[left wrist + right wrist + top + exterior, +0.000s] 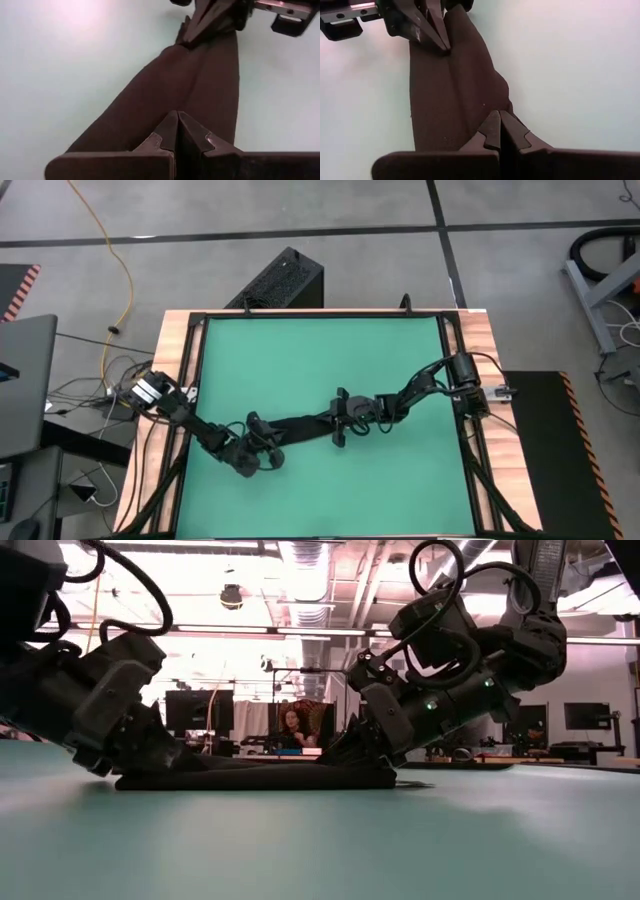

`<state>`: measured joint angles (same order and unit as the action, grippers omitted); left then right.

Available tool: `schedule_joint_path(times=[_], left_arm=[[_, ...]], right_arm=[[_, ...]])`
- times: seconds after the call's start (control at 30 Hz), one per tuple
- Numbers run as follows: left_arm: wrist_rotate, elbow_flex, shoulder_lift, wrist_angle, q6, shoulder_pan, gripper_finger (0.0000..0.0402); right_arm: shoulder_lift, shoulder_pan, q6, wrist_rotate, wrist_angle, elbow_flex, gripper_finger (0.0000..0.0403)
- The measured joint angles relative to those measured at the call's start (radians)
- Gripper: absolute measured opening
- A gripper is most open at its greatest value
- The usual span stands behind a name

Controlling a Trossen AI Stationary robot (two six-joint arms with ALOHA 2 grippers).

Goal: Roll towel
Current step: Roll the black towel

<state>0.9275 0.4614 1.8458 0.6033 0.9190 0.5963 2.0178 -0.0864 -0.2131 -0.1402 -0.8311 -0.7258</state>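
Note:
The black towel [305, 426] lies on the green table mat [320, 360] as a long narrow strip, folded lengthwise with a crease down its middle [452, 85]. It runs from left-near to right-far, and its white tag does not show. My left gripper [265, 448] is shut on the strip's left end. My right gripper [342, 420] is shut on its right end. In the low view the strip [260, 776] lies flat on the mat between both grippers. My left gripper pinches the strip's left end [175, 107] between its two fingers, over the middle crease. It comes slanting down from the table's left, with the fingers along the strip. That end lies on or just above the mat. My right gripper pinches the strip's right end [495, 107] between its two fingers, at the folded cloth beside the crease. It comes slanting down from the table's right, with the fingers along the strip. The towel runs straight to the other gripper [437, 40], low on the mat.
A wooden frame with black rails [185, 360] borders the mat. A black vented box [283, 280] stands beyond the far edge. A laptop and cables [25, 380] lie off the left side. Bare mat lies far and near of the strip.

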Motion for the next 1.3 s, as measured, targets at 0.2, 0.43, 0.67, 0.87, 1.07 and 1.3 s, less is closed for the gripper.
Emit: schedule_joint_path(times=[0.2, 0.43, 0.67, 0.87, 1.07, 1.3], left_arm=[[-0.074, 0.002, -0.005, -0.083, -0.009, -0.037, 0.0], [-0.201, 0.002, -0.038, -0.12, -0.183, -0.105, 0.0], [-0.314, -0.001, -0.162, -0.239, -0.401, -0.229, 0.0], [-0.35, -0.003, -0.189, -0.262, -0.467, -0.289, 0.0], [-0.352, -0.003, -0.189, -0.255, -0.512, -0.29, 0.0], [-0.351, -0.002, -0.19, -0.24, -0.568, -0.29, 0.0]], right_arm=[[-0.016, 0.002, 0.049, -0.059, -0.09, 0.005, 0.0015], [-0.112, 0.006, 0.141, -0.101, -0.135, 0.002, 0.0015], [-0.125, -0.019, 0.16, -0.083, -0.163, 0.002, 0.0015], [-0.023, -0.06, 0.146, -0.091, -0.338, 0.003, 0.0015], [0.1, -0.037, 0.086, -0.12, -0.433, 0.001, 0.0015], [0.157, 0.011, -0.006, -0.116, -0.454, -0.003, 0.0015]])
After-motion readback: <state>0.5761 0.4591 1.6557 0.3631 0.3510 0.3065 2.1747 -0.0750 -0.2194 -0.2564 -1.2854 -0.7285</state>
